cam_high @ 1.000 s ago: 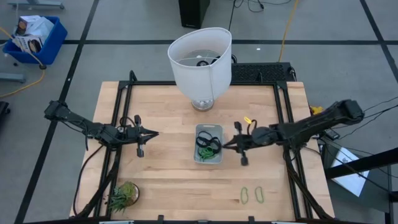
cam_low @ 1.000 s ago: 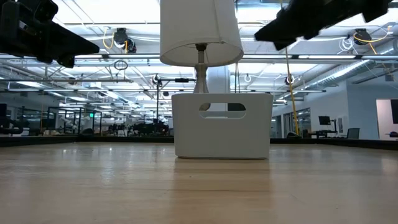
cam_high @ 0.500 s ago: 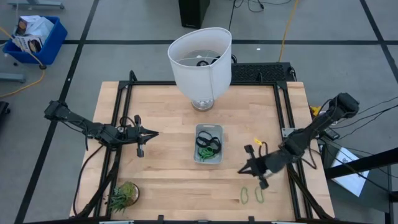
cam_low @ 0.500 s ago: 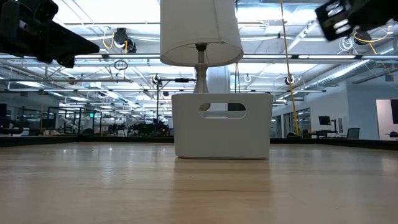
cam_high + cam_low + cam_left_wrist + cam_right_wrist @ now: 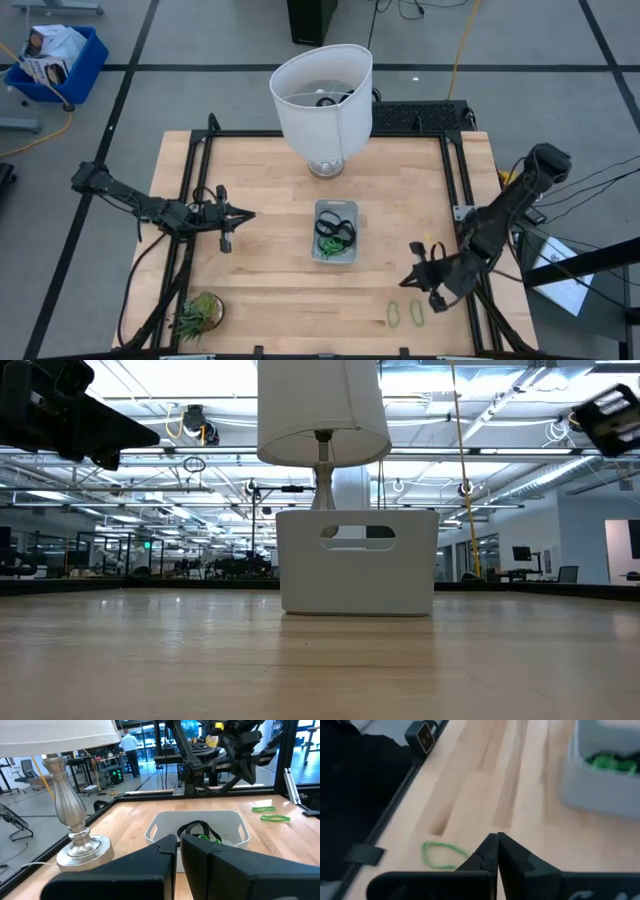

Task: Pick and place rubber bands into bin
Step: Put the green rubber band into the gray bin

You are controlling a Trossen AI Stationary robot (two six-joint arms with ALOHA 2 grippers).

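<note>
At the far left of the wooden table, the left gripper waits above the boards, its fingers pressed nearly together and holding nothing, pointed toward the bin. Near the table's front left corner sits a spiky green plant. At the back centre stands a white lampshade on a silver base, and just in front of it the pale bin holds a tangle of dark and light-green rubber bands; the left wrist view shows them lying inside its low walls. Farther right, near the front edge, two light-green bands lie side by side on the bare wood, apart from the bin. The right gripper hovers just above and behind that pair, its fingers closed against each other with nothing between them; its wrist view shows one green loop on the wood just beside the fingertips.
</note>
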